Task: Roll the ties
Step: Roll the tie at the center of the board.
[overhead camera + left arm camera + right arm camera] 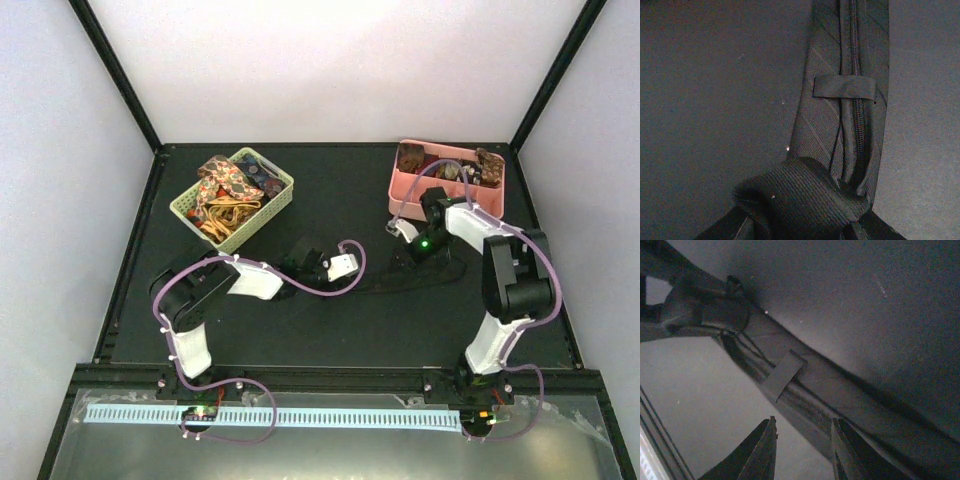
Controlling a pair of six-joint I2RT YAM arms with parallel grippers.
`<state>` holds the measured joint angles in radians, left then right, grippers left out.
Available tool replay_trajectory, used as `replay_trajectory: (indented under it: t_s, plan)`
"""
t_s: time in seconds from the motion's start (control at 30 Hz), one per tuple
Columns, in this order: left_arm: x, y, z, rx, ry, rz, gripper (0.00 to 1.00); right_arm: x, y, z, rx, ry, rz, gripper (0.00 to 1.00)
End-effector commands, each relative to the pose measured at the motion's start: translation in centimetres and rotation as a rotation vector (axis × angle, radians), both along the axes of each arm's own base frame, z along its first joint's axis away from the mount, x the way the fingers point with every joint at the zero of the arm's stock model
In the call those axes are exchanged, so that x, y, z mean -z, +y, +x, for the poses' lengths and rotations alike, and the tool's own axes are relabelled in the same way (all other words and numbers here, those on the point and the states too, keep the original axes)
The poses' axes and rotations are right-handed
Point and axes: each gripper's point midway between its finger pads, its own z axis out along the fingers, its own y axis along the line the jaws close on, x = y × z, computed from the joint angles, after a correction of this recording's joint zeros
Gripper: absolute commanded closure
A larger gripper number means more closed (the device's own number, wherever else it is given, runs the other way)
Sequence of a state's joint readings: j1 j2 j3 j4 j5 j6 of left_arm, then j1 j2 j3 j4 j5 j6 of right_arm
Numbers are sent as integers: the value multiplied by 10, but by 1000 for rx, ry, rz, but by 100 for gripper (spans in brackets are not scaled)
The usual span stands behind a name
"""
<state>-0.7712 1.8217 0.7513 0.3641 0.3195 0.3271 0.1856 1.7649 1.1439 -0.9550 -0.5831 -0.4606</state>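
A dark striped tie point(822, 125) lies flat on the black table, underside up, with its keeper loop point(845, 87) showing. Its near end is wound into a small coil point(800, 195). My left gripper point(802, 222) is shut on this coil at the table surface; in the top view it is near the centre point(335, 270). My right gripper point(804, 420) is open just above the same tie point(805, 385), farther along the strip, one finger point(762, 452) beside it and the other point(845, 452) over it. The top view shows it below the pink tray point(403, 240).
A green basket point(275, 205) at the back left holds several loose paisley ties point(225, 185). A pink tray point(400, 195) at the back right holds rolled ties point(412, 155). Purple cables loop around both arms.
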Motion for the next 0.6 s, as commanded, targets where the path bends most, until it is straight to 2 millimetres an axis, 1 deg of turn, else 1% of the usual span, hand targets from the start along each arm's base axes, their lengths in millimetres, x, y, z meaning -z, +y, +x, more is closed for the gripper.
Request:
replay_trajectory:
  t_s: [0.0, 0.1, 0.23, 0.33, 0.43, 0.5, 0.57]
  plan:
    - [30, 15, -6, -29, 75, 74, 80, 14, 16, 15, 70, 8, 21, 66]
    - [25, 11, -5, -22, 76, 54, 80, 30, 21, 10, 73, 61, 2, 66]
    - [16, 6, -3, -12, 87, 15, 78, 50, 19, 6, 77, 145, -27, 67]
    - [7, 3, -2, -8, 91, -24, 76, 52, 19, 6, 77, 161, -34, 67]
    - [-7, 2, -1, 2, 94, -79, 75, 52, 19, 6, 71, 155, -52, 67]
    - [-20, 1, -3, 28, 74, -138, 74, 52, 19, 6, 70, 154, -60, 67]
    - [-30, 1, -14, 88, 54, -191, 72, 52, 19, 7, 73, 153, -71, 67]
